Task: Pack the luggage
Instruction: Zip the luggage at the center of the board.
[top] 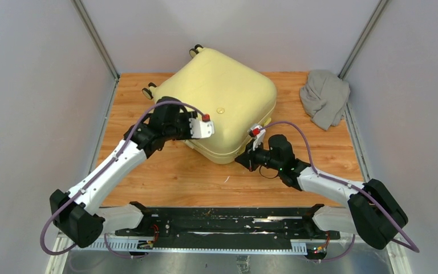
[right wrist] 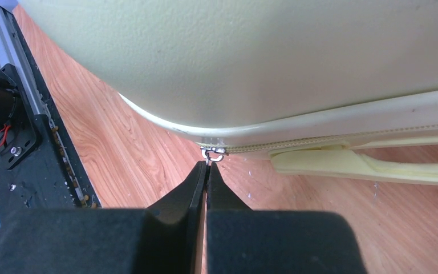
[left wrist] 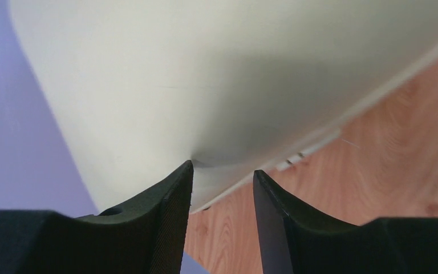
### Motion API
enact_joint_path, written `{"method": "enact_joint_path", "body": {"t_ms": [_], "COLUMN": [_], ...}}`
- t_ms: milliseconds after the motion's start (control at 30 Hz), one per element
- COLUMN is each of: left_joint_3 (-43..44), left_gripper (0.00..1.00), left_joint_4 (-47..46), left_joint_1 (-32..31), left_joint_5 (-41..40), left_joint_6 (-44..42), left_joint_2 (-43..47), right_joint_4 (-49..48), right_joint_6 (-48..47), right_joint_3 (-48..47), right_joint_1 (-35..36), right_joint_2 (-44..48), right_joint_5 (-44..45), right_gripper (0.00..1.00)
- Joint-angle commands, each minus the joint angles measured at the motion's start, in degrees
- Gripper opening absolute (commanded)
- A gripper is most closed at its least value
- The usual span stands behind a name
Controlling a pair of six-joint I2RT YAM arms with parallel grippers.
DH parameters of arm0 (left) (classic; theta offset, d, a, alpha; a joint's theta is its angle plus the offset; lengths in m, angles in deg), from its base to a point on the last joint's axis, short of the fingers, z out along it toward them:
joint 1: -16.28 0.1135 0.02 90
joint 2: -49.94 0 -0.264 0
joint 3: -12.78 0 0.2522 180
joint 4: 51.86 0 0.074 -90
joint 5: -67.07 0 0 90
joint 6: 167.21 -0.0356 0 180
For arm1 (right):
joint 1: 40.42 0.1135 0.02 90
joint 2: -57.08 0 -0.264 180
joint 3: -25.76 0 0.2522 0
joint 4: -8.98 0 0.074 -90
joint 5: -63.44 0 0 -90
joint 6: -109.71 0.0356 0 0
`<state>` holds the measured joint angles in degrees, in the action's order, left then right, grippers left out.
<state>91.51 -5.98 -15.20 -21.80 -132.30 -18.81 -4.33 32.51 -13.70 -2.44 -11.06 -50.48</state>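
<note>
While right gripper (right wrist: 206, 166) pinches the zipper pull (right wrist: 213, 154), left gripper (left wrist: 223, 169) moves half-open above the luggage (top: 222, 91) shell; drag along the seam (right wrist: 319, 142), don't yank outward.

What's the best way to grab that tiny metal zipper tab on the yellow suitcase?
Pinch the zipper pull itself, coming in low over the table from the near right side. It sticks out of the seam by the rounded near corner of the luggage, thin and small. The right gripper seems to pinch it so, jaws shut.
</note>
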Motion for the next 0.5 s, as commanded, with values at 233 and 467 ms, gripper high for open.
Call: {"method": "enact_joint_path", "body": {"t_ms": [233,467], "left_joint_3": [-18.9,-16.6], "left_gripper": [0.52,0.45], "left_joint_4": [18.1,14.3], "left_joint_1": [-10.0,-16.2], "left_joint_5": [15.3,12.8], "left_joint_6": [-48.1,-50.6], "left_joint_2": [20.0,10.0], "right_joint_4": [5.8,8.2], "right_joint_6": [3.6,3.0], "right_joint_3": [-3.7,-3.6], "right_joint_1": [1.1,1.1], "right_joint_2": [-1.9,1.0], "right_joint_5": [1.6,2.9], "right_gripper": [0.0,0.0]}}
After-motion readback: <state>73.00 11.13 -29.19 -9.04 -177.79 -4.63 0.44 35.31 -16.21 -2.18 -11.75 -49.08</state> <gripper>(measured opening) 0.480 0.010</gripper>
